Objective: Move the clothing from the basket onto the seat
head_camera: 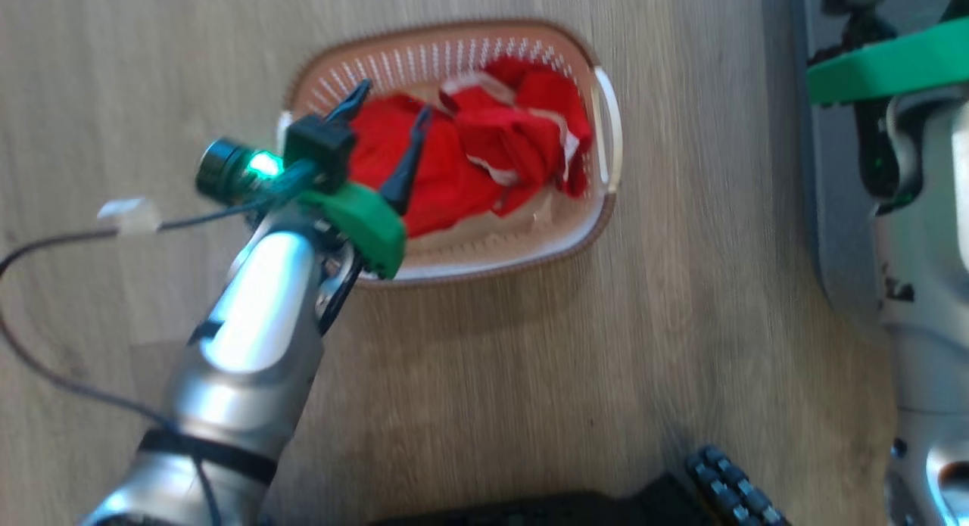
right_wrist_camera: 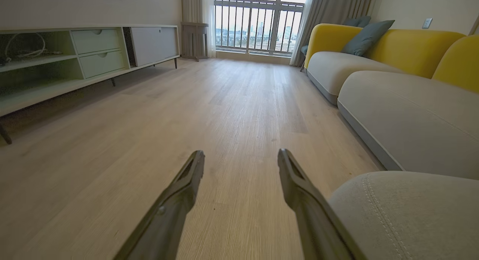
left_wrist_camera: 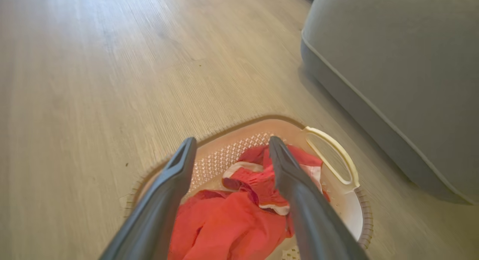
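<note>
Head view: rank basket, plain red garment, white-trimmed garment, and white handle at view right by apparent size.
1. basket
2-3. plain red garment and white-trimmed garment: they look alike, crumpled and overlapping, so no ranking
4. white handle

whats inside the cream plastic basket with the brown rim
In the cream perforated plastic basket lie a plain bright red fabric garment and a red garment with white trim. A bare strip of its floor shows beside them; anything under the heap is covered.
</note>
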`<state>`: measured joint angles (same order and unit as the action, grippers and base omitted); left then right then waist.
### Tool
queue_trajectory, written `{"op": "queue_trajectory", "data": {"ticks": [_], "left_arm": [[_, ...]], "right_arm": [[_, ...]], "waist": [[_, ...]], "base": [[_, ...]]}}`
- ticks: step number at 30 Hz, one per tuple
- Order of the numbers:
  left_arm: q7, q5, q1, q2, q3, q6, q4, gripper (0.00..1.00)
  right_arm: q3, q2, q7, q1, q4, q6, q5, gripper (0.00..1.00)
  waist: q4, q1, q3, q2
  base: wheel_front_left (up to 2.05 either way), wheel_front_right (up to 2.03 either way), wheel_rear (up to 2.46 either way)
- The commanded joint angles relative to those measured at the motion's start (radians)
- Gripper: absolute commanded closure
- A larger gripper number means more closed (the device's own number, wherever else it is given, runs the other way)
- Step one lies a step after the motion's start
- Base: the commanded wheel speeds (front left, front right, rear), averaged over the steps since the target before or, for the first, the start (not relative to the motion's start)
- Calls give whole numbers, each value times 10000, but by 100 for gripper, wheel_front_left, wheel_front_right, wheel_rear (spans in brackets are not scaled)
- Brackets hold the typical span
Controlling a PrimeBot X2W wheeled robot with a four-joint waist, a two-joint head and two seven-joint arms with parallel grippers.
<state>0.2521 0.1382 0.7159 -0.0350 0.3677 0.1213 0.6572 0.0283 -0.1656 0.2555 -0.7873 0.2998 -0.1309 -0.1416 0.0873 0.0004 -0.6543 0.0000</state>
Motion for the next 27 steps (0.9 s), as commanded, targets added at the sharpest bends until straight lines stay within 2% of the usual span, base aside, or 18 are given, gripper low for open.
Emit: {"op": "queue_trajectory", "data": {"ticks": [1, 6, 12, 16, 20, 27], "left_arm": [[97, -101, 275, -154, 9, 36, -62, 0], [97, 210, 1281, -211, 1501, 88, 779, 0], [97, 1080, 2535, -747, 4071, 91, 1190, 0], [97, 1246, 3425, -1059, 5119, 92, 1481, 0], [97, 1357, 3951, -1139, 5738, 92, 1932, 0], [97, 2564, 4771, -1229, 7441, 93, 3097, 0]], "right_arm": [[122, -11, 63, -167, -406, 2, 59, 0], [230, 110, 63, -490, -596, 2, 70, 0], [413, 280, 63, -706, -750, 2, 72, 0], [569, 453, 63, -804, -837, 2, 16, 0], [704, 576, 63, -847, -876, 2, -45, 0], [1034, 877, 63, -904, -1026, 2, -241, 0]], "waist": [[375, -4, -799, 0], [671, -4, -1424, 0], [981, -4, -1915, 0], [1272, -4, -2197, 0], [1514, -4, -2386, 0], [2184, -4, -2865, 0]], "base": [[0, 0, 0], [0, 0, 0], [0, 0, 0], [0, 0, 0], [0, 0, 0], [0, 0, 0]]}}
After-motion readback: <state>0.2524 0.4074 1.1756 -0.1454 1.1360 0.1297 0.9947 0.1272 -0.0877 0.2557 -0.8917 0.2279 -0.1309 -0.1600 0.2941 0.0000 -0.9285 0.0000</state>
